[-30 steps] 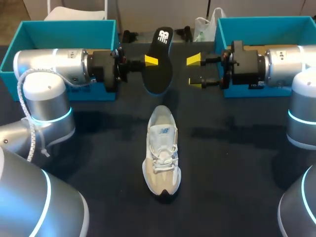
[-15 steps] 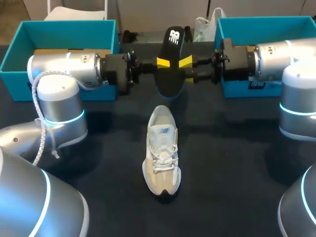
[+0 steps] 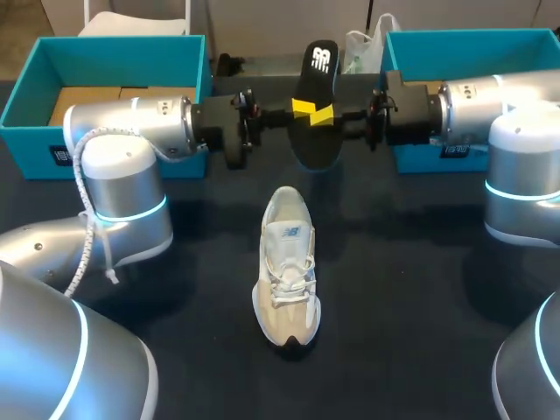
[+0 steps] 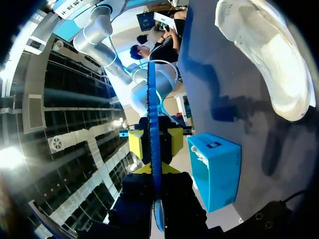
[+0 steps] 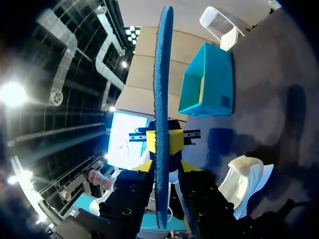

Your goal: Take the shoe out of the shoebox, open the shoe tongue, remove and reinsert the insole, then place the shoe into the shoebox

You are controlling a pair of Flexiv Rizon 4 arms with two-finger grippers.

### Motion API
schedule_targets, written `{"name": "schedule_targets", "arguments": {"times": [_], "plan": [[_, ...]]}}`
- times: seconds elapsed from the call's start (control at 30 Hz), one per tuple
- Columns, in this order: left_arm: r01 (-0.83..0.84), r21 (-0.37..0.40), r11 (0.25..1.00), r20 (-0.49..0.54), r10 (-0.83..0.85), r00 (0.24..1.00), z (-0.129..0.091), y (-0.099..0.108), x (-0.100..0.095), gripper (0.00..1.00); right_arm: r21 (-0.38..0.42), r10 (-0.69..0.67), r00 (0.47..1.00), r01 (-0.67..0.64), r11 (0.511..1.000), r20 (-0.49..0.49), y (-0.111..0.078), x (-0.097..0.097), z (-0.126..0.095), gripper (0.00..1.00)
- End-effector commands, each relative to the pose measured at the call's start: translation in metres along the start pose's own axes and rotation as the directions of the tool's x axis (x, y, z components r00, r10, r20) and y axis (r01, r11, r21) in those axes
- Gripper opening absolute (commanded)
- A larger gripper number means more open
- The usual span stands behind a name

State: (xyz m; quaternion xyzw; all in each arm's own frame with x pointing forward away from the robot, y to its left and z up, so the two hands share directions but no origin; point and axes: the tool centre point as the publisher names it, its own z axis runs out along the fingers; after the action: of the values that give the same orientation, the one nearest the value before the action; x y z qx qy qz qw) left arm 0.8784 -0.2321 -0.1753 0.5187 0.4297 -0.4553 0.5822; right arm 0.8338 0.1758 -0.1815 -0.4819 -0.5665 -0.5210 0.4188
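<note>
Insole (image 3: 317, 96) upright, upper middle of frame, pinched in left claw (image 3: 303, 108). Right claw (image 3: 326, 114) at its opposite face, grip unclear. Shoe (image 3: 287, 267) on table directly below, long axis vertical, heel opening nearest insole.

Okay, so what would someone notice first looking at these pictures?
A black insole with white print stands out, held upright off the table between the left gripper and right gripper, both sets of jaws shut on it. Nearer the camera, a cream lace-up sneaker lies on the black table.
</note>
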Motion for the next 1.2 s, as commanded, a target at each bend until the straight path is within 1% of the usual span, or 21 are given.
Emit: {"name": "schedule_targets", "arguments": {"times": [0.03, 0.07, 0.2, 0.4, 0.43, 0.47, 0.6, 0.67, 0.7, 0.73, 0.77, 0.9, 1.0, 1.2], "plan": [[-0.007, -0.005, 1.000, 0.006, 0.007, 1.000, 0.005, 0.001, 0.002, 0.00, 0.003, 0.001, 1.000, -0.001, 1.000, 0.002, 0.002, 0.000, 0.002, 0.26], [-0.009, -0.005, 1.000, 0.006, 0.009, 1.000, 0.004, 0.002, 0.001, 0.00, 0.003, 0.001, 1.000, -0.001, 1.000, 0.002, 0.001, 0.000, 0.001, 0.21], [-0.009, -0.009, 1.000, 0.002, 0.009, 1.000, 0.003, 0.003, 0.003, 0.00, 0.005, 0.001, 1.000, -0.001, 1.000, 0.001, 0.001, 0.000, 0.001, 0.18], [-0.009, -0.011, 1.000, -0.001, 0.009, 1.000, 0.002, 0.003, 0.004, 0.00, 0.010, 0.001, 1.000, -0.001, 1.000, -0.002, 0.002, 0.000, 0.002, 0.10], [-0.008, -0.011, 1.000, 0.000, 0.008, 1.000, 0.002, 0.003, 0.004, 0.00, 0.011, 0.001, 1.000, -0.001, 1.000, -0.002, 0.002, 0.000, 0.002, 0.07], [-0.007, -0.012, 1.000, 0.000, 0.007, 1.000, 0.002, 0.003, 0.004, 0.00, 0.011, 0.000, 1.000, 0.000, 1.000, -0.002, 0.002, 0.000, 0.002, 0.00], [-0.005, -0.012, 1.000, 0.004, 0.005, 1.000, 0.001, 0.001, 0.002, 0.00, 0.010, -0.002, 1.000, 0.002, 1.000, -0.003, 0.003, -0.001, 0.003, 0.00], [0.009, 0.009, 1.000, 0.015, -0.009, 1.000, 0.001, -0.001, 0.001, 0.00, 0.009, -0.005, 1.000, 0.005, 1.000, -0.003, 0.004, -0.001, 0.004, 0.00], [0.007, 0.007, 1.000, 0.015, -0.007, 1.000, 0.000, -0.002, 0.001, 0.00, 0.009, -0.006, 1.000, 0.006, 1.000, -0.003, 0.004, -0.002, 0.004, 0.00], [0.010, 0.007, 1.000, 0.015, -0.010, 1.000, 0.000, -0.002, 0.000, 0.26, 0.010, -0.007, 1.000, 0.007, 1.000, -0.003, 0.004, -0.002, 0.004, 0.00], [0.013, 0.011, 1.000, 0.015, -0.013, 1.000, -0.001, -0.003, -0.001, 0.99, 0.011, -0.011, 1.000, 0.011, 1.000, 0.000, 0.004, -0.003, 0.004, 0.00], [0.012, 0.006, 1.000, 0.016, -0.012, 1.000, -0.008, 0.000, -0.004, 1.00, 0.003, -0.032, 0.999, 0.032, 0.999, 0.006, 0.003, -0.006, 0.004, 0.00], [0.028, 0.004, 1.000, -0.005, -0.028, 1.000, -0.018, 0.000, -0.005, 1.00, -0.007, -0.056, 0.998, 0.056, 0.998, 0.012, 0.002, -0.012, 0.003, 0.00], [0.131, -0.005, 0.991, -0.049, -0.131, 0.990, -0.041, -0.004, -0.009, 1.00, -0.043, -0.138, 0.990, 0.139, 0.989, 0.017, 0.002, -0.018, 0.002, 0.00]]}}
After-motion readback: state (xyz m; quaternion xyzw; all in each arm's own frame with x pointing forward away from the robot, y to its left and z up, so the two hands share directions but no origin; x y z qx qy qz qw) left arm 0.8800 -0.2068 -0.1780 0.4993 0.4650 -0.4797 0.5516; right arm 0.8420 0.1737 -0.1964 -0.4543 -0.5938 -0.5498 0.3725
